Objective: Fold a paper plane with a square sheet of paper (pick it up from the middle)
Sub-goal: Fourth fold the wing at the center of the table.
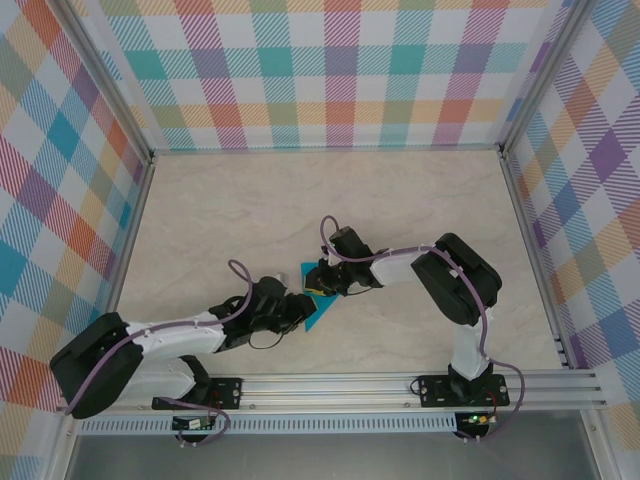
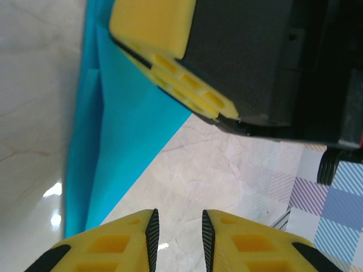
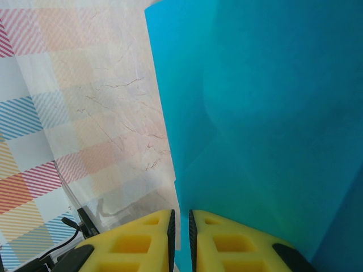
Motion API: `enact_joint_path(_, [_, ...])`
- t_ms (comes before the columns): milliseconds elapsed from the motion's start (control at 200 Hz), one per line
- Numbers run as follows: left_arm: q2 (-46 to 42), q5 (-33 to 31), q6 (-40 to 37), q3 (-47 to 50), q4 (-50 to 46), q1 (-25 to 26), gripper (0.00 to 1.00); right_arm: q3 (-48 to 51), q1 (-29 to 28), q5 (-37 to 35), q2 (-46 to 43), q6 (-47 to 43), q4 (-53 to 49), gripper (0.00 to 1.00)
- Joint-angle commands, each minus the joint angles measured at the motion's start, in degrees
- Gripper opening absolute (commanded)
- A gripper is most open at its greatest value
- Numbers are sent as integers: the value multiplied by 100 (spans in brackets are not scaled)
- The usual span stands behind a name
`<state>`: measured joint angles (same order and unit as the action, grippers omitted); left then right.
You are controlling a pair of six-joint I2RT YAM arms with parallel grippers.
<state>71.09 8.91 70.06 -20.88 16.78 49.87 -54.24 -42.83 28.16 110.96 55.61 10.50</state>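
The teal sheet of paper (image 1: 322, 312) lies near the middle of the tabletop (image 1: 300, 190), a little toward the near edge, just where the two arms meet. From above it shows as a small pointed shape, partly covered by both grippers. A wider corner shows on the far side, and one tip pokes out toward the arm bases.

The right gripper (image 1: 318, 285) reaches in from the right and sits over the far part of the sheet. In the right wrist view the right gripper (image 3: 181, 218) has its yellow pads pressed nearly together. The paper (image 3: 266, 113) spreads out ahead and to one side of them, and its long straight edge runs down into the thin slit between the pads, so the gripper looks to be pinching that edge. A faint crease crosses the teal surface. Pale marbled tabletop (image 3: 125, 113) lies on the other side of the edge.

The left gripper (image 1: 296, 312) comes in from the left, touching or just beside the sheet's near corner. In the left wrist view the left gripper (image 2: 178, 218) has its pads a little apart, with bare tabletop (image 2: 215, 170) between them. The folded paper (image 2: 119, 130) lies ahead and off to the side, with layered edges visible. One of the right gripper's yellow fingers (image 2: 153, 28) rests against the paper's far part.
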Motion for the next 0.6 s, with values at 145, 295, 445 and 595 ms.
enact_joint_path(145, [976, 166, 61, -201, 720, 82, 29, 181, -50, -270, 392, -35, -713, 17])
enact_joint_path(295, [938, -23, 283, 87, 182, 76, 28, 220, -50, -283, 365, -46, -710, 18])
enact_joint_path(445, [644, -74, 573, 541, -83, 150, 28, 221, -50, -276, 400, -43, -713, 18])
enact_joint_path(595, [175, 51, 389, 572, -552, 216, 28, 186, -50, -274, 435, -35, -709, 18])
